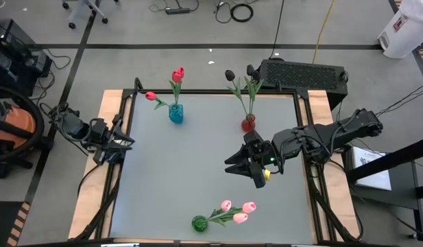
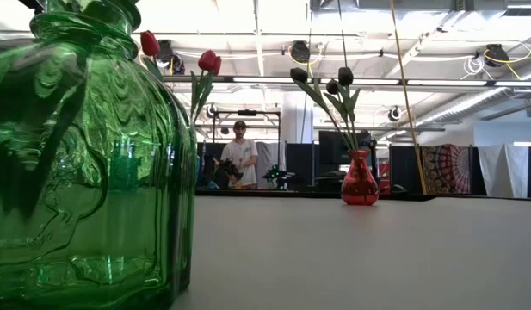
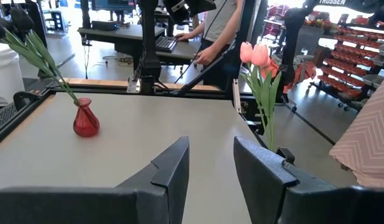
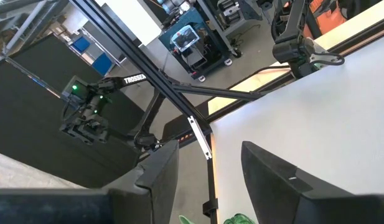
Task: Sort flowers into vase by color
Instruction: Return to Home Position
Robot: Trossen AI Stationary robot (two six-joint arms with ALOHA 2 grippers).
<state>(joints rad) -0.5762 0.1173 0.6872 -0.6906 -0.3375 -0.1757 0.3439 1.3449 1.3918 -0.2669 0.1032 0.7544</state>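
Observation:
Two red flowers [image 1: 178, 74] stand with their stems in a blue vase [image 1: 175, 113] at the far left. Black flowers [image 1: 230, 74] stand in a small red vase [image 1: 248, 123] [image 3: 86, 121] at the far middle. Three pink flowers [image 1: 240, 211] [image 3: 257, 55] stick into a green vase [image 1: 199, 223] [image 2: 84, 155] at the near edge. My left gripper [image 1: 123, 142] [image 3: 210, 171] hovers open at the table's left edge. My right gripper [image 1: 232, 165] [image 4: 207, 174] hangs open above the table's right half, between the red and green vases. Neither holds anything.
A dark keyboard-like box [image 1: 304, 74] stands on the floor beyond the frame at the far right. Bare grey table top [image 1: 184, 171] spreads between the three vases. A person [image 2: 240, 155] stands in the room beyond the far edge.

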